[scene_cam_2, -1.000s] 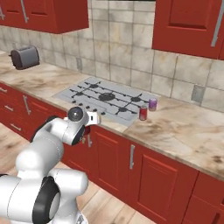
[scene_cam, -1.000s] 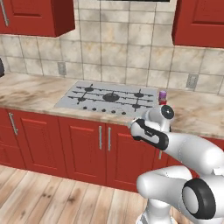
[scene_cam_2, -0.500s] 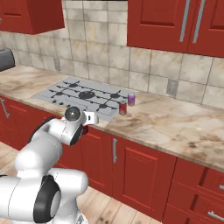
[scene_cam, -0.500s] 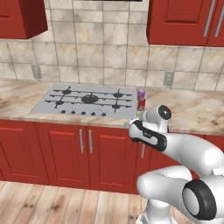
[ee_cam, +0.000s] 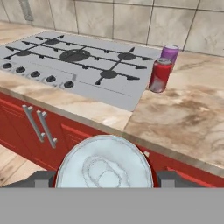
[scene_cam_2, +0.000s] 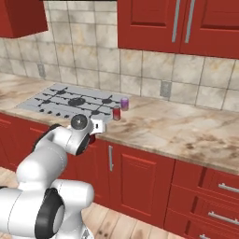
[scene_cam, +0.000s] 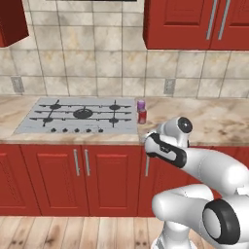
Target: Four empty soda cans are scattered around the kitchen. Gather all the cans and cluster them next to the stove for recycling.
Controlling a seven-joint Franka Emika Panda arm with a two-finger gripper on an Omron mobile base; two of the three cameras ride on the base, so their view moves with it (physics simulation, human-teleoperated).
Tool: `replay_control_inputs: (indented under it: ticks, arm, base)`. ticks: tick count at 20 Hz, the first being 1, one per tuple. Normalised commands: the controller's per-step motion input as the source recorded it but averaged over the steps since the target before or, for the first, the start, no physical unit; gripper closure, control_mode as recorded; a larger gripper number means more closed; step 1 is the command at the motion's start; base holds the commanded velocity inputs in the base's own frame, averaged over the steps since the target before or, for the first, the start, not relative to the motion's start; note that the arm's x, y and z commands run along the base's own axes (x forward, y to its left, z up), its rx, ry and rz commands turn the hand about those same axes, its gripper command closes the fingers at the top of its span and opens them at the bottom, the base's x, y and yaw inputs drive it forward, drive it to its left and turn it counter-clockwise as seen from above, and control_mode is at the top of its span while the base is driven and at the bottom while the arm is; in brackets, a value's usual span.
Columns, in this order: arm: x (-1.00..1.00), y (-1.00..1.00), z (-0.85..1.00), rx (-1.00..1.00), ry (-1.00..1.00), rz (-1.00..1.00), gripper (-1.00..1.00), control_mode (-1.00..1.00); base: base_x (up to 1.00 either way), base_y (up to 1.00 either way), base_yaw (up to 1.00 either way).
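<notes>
- Two small upright cans already stand together on the beige marbled desk (scene_cam: 214, 121), just beside the right edge of the flat silver-grey gas stove with black burner grates (scene_cam: 78, 115): a red soda can with a silvery top (scene_cam: 142, 115) nearer the front, and a purple soda can with a silvery top (scene_cam: 141, 105) just behind it, toward the tan tiled wall.
- In the hand view the same pair sits at the stove's far right corner, the red one (ee_cam: 160, 75) close in front of the purple one (ee_cam: 169, 53); whether they touch is hard to tell.
- A third can, seen from above as a round silvery top with a pull tab (ee_cam: 104, 164), sits between the two dark fingers (ee_cam: 37, 179) of the white arm's gripper (ee_cam: 105, 181); the fingers are clamped on either side of it.
- From the right base view a bit of red shows under the hand (scene_cam_2: 92, 138), which fits a red can carried in front of the red cabinet doors, below the desk's edge and short of the stove.
- Judged from this: two cans are placed, one is in hand and not yet set down, and a fourth remains to be fetched.
- What is left for the carried can is to lift it over the desk edge and set it next to the pair.
</notes>
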Motion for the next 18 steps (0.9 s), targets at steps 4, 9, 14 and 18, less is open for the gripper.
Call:
replay_control_inputs:
  ticks: [4,9,14,18]
  arm:
    - [0.0,0.0,0.0,0.0,0.0,0.0,1.0,1.0]
    - [0.0,0.0,0.0,0.0,0.0,0.0,1.0,1.0]
    - [0.0,0.0,0.0,0.0,0.0,0.0,1.0,1.0]
    - [0.0,0.0,0.0,0.0,0.0,0.0,1.0,1.0]
  base:
    - [0.34,-0.07,-0.07]
    - [0.4,-0.01,-0.06]
    - [0.37,0.0,-0.06]
    - [0.4,0.0,-0.06]
